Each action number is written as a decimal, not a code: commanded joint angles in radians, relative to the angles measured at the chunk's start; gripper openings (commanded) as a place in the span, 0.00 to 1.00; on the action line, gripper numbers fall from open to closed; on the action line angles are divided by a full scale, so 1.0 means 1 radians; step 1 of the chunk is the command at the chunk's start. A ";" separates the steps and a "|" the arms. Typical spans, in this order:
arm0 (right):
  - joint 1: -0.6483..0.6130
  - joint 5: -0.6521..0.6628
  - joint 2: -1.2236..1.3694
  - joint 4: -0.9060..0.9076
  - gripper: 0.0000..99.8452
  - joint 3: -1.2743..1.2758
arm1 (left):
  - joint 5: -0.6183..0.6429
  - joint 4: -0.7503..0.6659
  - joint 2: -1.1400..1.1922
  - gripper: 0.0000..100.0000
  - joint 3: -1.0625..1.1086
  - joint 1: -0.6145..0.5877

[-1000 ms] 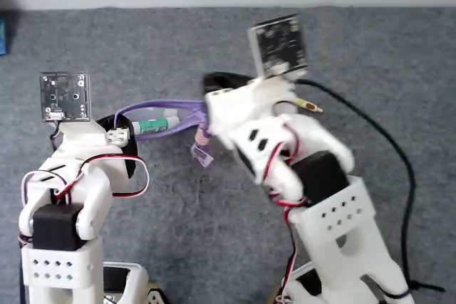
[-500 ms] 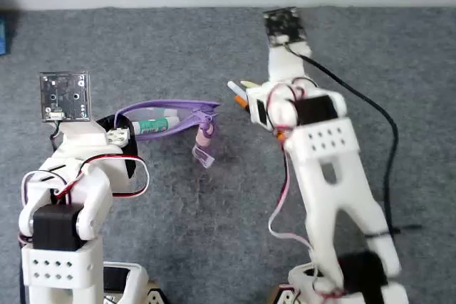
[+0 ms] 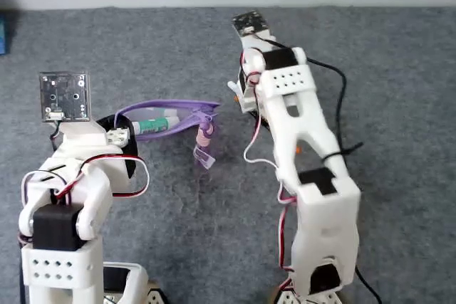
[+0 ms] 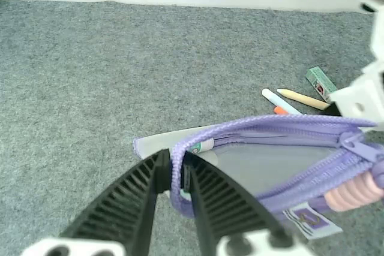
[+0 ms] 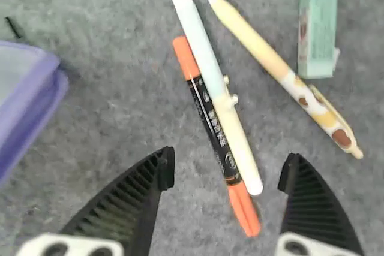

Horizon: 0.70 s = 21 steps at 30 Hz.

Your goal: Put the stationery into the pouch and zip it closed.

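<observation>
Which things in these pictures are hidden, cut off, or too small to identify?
High view: the right arm covers nearly all of the loose pens.
High view: the green-and-white item inside the pouch is too small to identify.
Left wrist view: the pouch hides the pens' near ends; the picture edge cuts off the pink zipper charm.
Right wrist view: the picture edge cuts off most of the pouch.

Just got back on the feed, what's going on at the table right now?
The left gripper is shut on the purple pouch at its rim, zip open; one green-labelled item lies inside. The right gripper hangs open over the stationery left on the carpet: an orange pen and a pale pen touching side by side, then a yellow pen and a green eraser. It holds nothing.
</observation>
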 commanded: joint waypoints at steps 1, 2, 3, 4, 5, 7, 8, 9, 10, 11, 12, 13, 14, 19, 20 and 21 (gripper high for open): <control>0.008 0.041 0.127 0.051 0.29 -0.222 | -0.006 -0.012 0.009 0.01 -0.004 0.005; 0.008 0.046 0.168 0.062 0.29 -0.269 | -0.006 -0.012 0.009 0.01 -0.004 0.005; 0.010 0.046 0.209 0.073 0.29 -0.313 | -0.006 -0.012 0.009 0.01 -0.004 0.005; 0.012 0.048 0.248 0.082 0.29 -0.351 | -0.006 -0.012 0.009 0.01 -0.004 0.005; 0.015 0.048 0.283 0.090 0.29 -0.390 | -0.006 -0.012 0.009 0.01 -0.004 0.005; 0.015 0.051 0.355 0.111 0.29 -0.462 | -0.006 -0.012 0.009 0.01 -0.004 0.005; 0.015 0.066 0.387 0.119 0.29 -0.494 | -0.008 -0.012 0.009 0.01 -0.004 0.005; 0.016 0.081 0.421 0.125 0.29 -0.523 | -0.008 -0.012 0.009 0.01 -0.004 0.005; 0.018 0.091 0.452 0.127 0.29 -0.552 | -0.008 -0.012 0.009 0.01 -0.004 0.005; 0.021 0.092 0.483 0.127 0.29 -0.583 | -0.008 -0.012 0.009 0.01 -0.004 0.005; 0.024 0.094 0.512 0.127 0.29 -0.614 | -0.008 -0.012 0.009 0.01 -0.004 0.005; 0.030 0.095 0.538 0.131 0.29 -0.641 | -0.008 -0.012 0.009 0.01 -0.004 0.005; 0.036 0.095 0.564 0.133 0.29 -0.667 | -0.008 -0.012 0.009 0.01 -0.004 0.005; 0.062 0.095 0.647 0.137 0.24 -0.710 | -0.008 -0.012 0.009 0.01 -0.004 0.005; 0.064 0.095 0.648 0.143 0.20 -0.713 | -0.008 -0.012 0.009 0.01 -0.004 0.005; 0.064 0.092 0.648 0.148 0.16 -0.713 | -0.008 -0.012 0.009 0.01 -0.004 0.005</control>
